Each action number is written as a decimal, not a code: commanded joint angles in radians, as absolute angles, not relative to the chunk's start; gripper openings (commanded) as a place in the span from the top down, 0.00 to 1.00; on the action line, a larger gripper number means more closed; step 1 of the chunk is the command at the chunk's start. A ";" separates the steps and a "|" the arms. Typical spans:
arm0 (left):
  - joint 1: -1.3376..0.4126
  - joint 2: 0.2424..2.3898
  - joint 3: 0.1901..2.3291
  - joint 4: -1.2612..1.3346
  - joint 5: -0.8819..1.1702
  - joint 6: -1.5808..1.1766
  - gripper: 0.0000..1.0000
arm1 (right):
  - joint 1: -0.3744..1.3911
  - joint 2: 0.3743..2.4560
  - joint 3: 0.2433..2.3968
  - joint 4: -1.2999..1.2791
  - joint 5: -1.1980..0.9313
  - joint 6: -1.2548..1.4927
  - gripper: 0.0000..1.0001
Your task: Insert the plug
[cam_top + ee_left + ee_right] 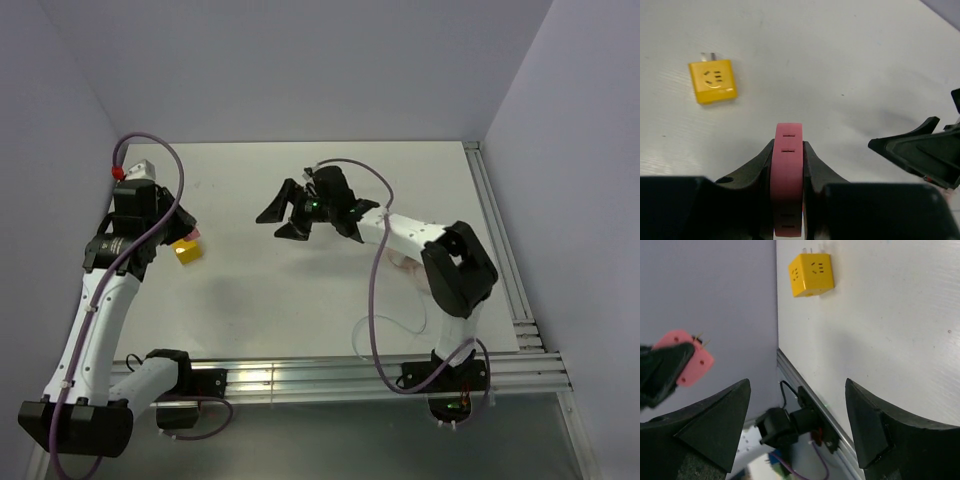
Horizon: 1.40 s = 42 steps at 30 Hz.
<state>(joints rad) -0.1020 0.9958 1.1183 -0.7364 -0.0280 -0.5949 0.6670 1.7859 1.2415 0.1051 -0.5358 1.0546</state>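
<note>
Pink flat plastic plug (788, 165): clamped on its broad faces in the left claw (788, 150), off the white tabletop (840, 50). Judged light, rigid and smooth, with thin prongs that could bend. Yellow cube-shaped socket block (713, 81) lies loose nearby and may slide. Right claw (797, 385) is wide and empty. Bare surface around; wall close on the left.

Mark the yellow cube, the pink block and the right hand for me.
yellow cube (713, 81), left wrist view, slotted top face.
pink block (788, 150), left wrist view, narrow slotted edge.
right hand (797, 382), right wrist view, gap midway between its open fingertips.
</note>
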 commanded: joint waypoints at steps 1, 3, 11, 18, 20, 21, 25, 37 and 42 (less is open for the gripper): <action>-0.094 1.003 1.137 -0.739 -0.147 -0.474 1.00 | 0.680 1.891 1.386 0.092 -0.560 1.201 0.17; -0.094 1.006 1.106 -0.710 -0.205 -0.462 1.00 | 0.690 1.946 1.477 0.054 -0.552 1.250 0.17; -0.036 1.153 1.109 -0.677 -0.158 -0.408 1.00 | 0.742 2.152 1.745 -0.064 -0.461 1.459 0.11; 0.080 1.325 1.160 -0.663 -0.009 -0.361 1.00 | 0.779 2.309 1.965 -0.156 -0.433 1.488 0.11; 0.095 1.350 1.172 -0.660 0.011 -0.356 1.00 | 0.784 2.329 1.967 -0.158 -0.417 1.486 0.11; 0.098 1.361 1.175 -0.658 0.012 -0.353 1.00 | 0.784 2.333 1.964 -0.149 -0.410 1.496 0.11; 0.113 1.429 1.203 -0.666 0.037 -0.319 1.00 | 0.787 2.370 1.962 -0.126 -0.416 1.540 0.12; 0.147 1.492 1.183 -0.667 0.089 -0.287 1.00 | 0.795 2.306 1.858 0.162 -0.347 1.004 0.15; 0.166 1.528 1.186 -0.672 0.107 -0.304 1.00 | 0.808 2.275 1.797 0.225 -0.390 0.611 0.15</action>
<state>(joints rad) 0.1543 1.5173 1.1690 -0.6853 0.0750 -0.3092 0.7906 2.3699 1.8503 0.0990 -0.3901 0.9363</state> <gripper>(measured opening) 0.252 0.851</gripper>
